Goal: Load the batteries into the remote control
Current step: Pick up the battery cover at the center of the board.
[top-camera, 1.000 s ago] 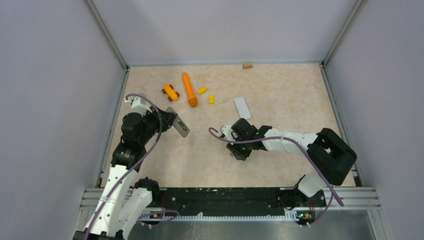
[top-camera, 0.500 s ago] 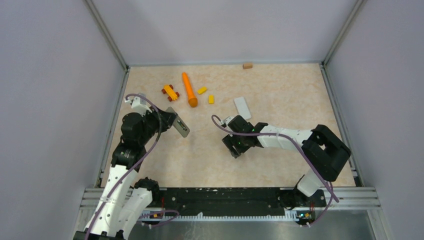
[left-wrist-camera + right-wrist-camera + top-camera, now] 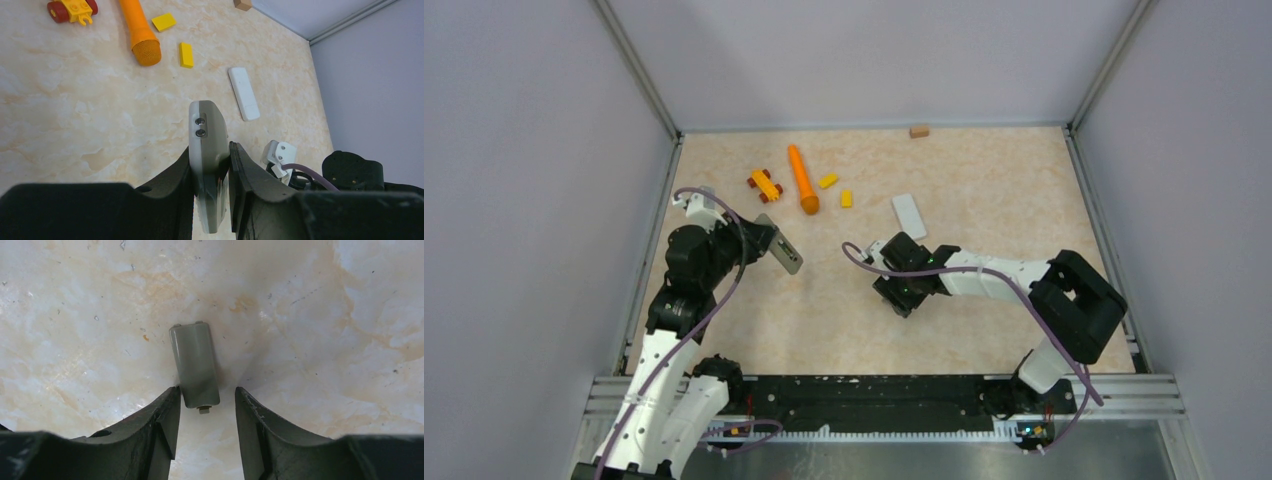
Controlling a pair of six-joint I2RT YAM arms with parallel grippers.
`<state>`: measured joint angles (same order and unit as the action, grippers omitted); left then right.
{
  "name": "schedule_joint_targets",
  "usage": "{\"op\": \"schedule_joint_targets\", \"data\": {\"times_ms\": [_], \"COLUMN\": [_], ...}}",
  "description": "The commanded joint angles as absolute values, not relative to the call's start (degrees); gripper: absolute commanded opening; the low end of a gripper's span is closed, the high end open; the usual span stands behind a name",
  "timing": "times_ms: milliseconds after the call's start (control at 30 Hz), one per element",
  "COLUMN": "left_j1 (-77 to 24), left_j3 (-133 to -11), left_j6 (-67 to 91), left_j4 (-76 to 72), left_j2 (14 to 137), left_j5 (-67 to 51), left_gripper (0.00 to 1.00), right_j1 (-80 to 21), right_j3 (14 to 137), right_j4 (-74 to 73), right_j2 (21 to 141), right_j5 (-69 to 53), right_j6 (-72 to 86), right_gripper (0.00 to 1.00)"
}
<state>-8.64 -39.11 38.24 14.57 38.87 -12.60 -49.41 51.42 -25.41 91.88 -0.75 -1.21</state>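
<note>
My left gripper [image 3: 769, 240] is shut on a grey remote [image 3: 207, 135], holding it on edge above the table; the remote also shows in the top view [image 3: 786, 254]. My right gripper [image 3: 206, 392] is open and low over the table, its jaws on either side of the near end of a small flat grey cover piece [image 3: 194, 362] with a tab, which lies flat. The left fingertip [image 3: 172, 395] is at the piece's edge. In the top view the right gripper [image 3: 902, 298] hides this piece. No batteries are in view.
A slim white bar-shaped remote [image 3: 909, 214] lies behind the right gripper. At the back left lie an orange stick [image 3: 802, 180], two yellow blocks [image 3: 828, 181] [image 3: 846, 198] and a yellow toy car [image 3: 764, 184]. A small wooden block [image 3: 919, 131] sits at the back wall.
My right gripper has shifted a little over the table. The left arm and the grey remote have not moved.
</note>
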Motion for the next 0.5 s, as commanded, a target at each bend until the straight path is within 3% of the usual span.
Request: {"op": "schedule_joint_targets", "data": {"times_ms": [0,300,467], "left_j1": [-8.2,-8.1,-8.1], "left_j3": [-39.5,-38.9,-37.2], "left_j6": [38.4,38.9,41.6], "left_j4": [10.6,9.8,4.1], "left_j2": [38.5,38.7,40.2], "left_j5": [-13.0,-14.6,-20.7], "left_gripper": [0.00,0.00,0.00], "right_j1": [-50.4,-51.4,-51.4], "right_j3": [52.4,52.2,49.7], "right_j4": [-23.6,-22.9,-16.1], "right_j2": [91.6,90.0,81.1], "right_j5": [-2.8,-0.5,0.7], "right_j6": [-3.9,-3.3,1.3], "right_gripper": [0.43,0.18,0.16]}}
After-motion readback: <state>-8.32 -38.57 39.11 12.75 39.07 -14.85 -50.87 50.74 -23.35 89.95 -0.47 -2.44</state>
